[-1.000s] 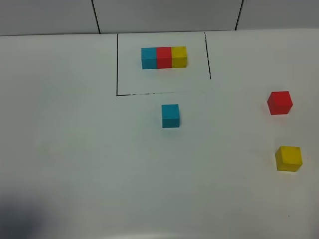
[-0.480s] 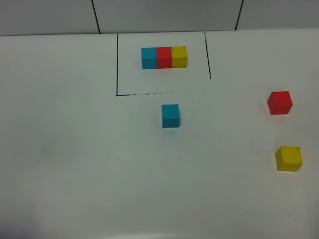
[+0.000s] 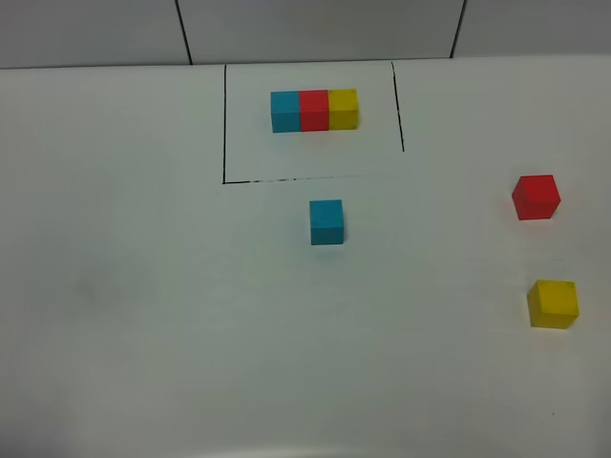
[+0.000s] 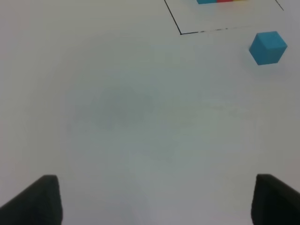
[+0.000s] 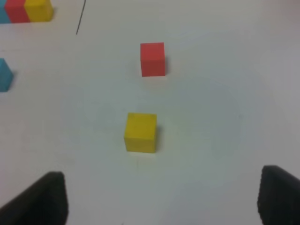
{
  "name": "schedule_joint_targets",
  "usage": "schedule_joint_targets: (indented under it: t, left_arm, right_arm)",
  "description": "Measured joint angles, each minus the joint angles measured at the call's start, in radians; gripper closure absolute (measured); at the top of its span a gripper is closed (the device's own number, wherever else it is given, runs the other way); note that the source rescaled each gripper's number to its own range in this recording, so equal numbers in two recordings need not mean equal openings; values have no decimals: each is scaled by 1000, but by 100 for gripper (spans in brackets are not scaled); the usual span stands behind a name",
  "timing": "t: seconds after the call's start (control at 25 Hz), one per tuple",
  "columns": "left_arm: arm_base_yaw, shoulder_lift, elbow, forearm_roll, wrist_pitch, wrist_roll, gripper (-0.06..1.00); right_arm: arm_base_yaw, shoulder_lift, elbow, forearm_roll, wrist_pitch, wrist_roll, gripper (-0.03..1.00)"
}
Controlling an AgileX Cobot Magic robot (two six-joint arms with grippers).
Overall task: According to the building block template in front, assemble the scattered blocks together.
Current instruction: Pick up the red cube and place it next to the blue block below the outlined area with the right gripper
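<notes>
The building block template (image 3: 314, 111) is a blue-red-yellow row inside a thin black outline (image 3: 224, 124) at the back of the white table. The scattered blocks lie apart: a cyan block (image 3: 326, 221) just in front of the outline, a red block (image 3: 536, 197) at the right, and a yellow block (image 3: 554, 303) nearer than the red one. Neither gripper shows in the exterior view. My left gripper (image 4: 157, 206) is open and empty, with the cyan block (image 4: 267, 47) far ahead of it. My right gripper (image 5: 161, 201) is open and empty, with the yellow block (image 5: 140, 132) and the red block (image 5: 153, 59) ahead of it.
The white table (image 3: 143, 305) ends at a grey tiled wall (image 3: 315, 29) behind the template. The template's end (image 5: 28, 10) and the cyan block (image 5: 3, 75) show at the edge of the right wrist view.
A dark blur at the bottom left corner of the exterior view has gone out of the picture. The blocks have not moved.
</notes>
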Motion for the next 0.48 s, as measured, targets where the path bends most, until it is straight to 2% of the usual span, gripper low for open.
schedule_joint_targets:
  t: [0.32, 0.48]
  left_arm:
    - [0, 0, 0, 0, 0, 0, 42]
    - [40, 0, 0, 0, 0, 0, 53]
  right_arm:
    - [0, 0, 0, 0, 0, 0, 30]
    - [0, 0, 0, 0, 0, -1, 30]
